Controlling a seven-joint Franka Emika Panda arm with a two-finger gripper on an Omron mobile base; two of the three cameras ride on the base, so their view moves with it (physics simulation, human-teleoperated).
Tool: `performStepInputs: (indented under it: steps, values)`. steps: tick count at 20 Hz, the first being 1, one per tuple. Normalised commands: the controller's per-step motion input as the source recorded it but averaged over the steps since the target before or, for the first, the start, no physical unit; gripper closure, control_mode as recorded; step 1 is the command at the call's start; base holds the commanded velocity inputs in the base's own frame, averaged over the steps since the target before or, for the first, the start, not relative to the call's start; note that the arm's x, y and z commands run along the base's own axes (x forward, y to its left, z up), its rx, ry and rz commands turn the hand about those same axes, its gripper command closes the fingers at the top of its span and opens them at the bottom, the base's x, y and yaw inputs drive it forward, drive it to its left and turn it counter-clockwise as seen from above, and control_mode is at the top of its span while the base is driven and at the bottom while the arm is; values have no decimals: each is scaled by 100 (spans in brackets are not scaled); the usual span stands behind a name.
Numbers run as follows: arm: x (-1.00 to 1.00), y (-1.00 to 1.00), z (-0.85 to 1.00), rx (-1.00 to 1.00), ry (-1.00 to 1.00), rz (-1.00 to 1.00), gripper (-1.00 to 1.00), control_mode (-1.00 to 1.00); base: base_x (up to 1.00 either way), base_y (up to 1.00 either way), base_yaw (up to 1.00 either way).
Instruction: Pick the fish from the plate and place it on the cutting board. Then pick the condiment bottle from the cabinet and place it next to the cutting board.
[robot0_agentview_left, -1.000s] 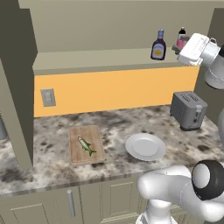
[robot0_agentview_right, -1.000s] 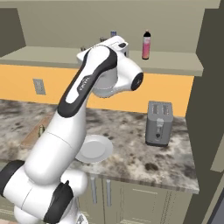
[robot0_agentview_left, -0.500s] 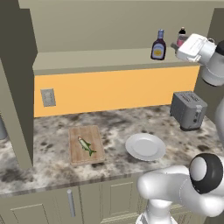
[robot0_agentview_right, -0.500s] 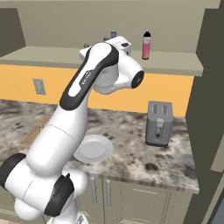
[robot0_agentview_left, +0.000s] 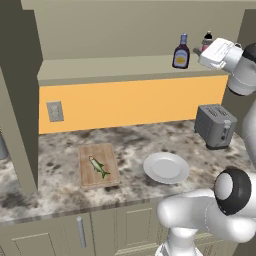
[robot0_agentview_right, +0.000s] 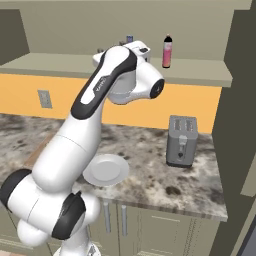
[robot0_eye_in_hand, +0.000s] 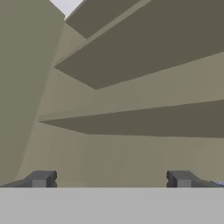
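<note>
Beige-olive panels of the cabinet (robot0_eye_in_hand: 131, 144) lie ahead of the gripper (robot0_eye_in_hand: 111, 178) in the hand view, with its two dark fingertips (robot0_eye_in_hand: 41, 178) set wide apart and nothing between them, so the jaws stand open.

From the left base view the hand (robot0_agentview_left: 216, 53) is raised to shelf height at the right end of the cabinet (robot0_agentview_left: 125, 67). Just beside it, on the side away from the arm, the bottle (robot0_agentview_left: 181, 52) stands upright on the shelf, dark with a yellow label and a bluish-grey cap; whether the fingers touch it I cannot tell. A pink bottle (robot0_agentview_left: 207, 40) with a dark cap stands close behind the hand; the right base view shows the pink bottle (robot0_agentview_right: 167, 51) upright on the shelf just to the side of the hand (robot0_agentview_right: 134, 50) away from the arm.

Below the hand a grey toaster (robot0_agentview_left: 215, 125) sits on the speckled counter (robot0_agentview_left: 60, 150) against the orange wall. Farther down and toward the counter's front lies the white plate (robot0_agentview_left: 166, 167), bare. Well apart from the hand, beyond the plate, the board (robot0_agentview_left: 98, 164) lies flat with the fish (robot0_agentview_left: 99, 167) on its middle, slanted across the grain. An outlet plate (robot0_agentview_left: 55, 111) is on the orange wall above the board.
</note>
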Motion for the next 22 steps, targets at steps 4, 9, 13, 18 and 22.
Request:
performStepInputs:
  steps: [4, 9, 13, 18, 22]
  values:
    - [19, -3, 0, 0, 0, 0, -100, -100, 0, 0, 0]
    - [20, -10, 0, 0, 0, 0, -100, -100, 0, 0, 0]
    - [18, -12, -4, 0, 0, 0, -100, -100, 0, 0, 0]
    - [14, -3, -12, 0, 0, 0, -100, -100, 0, 0, 0]
    - [14, 0, -7, 0, 0, 0, -100, -100, 0, 0, 0]
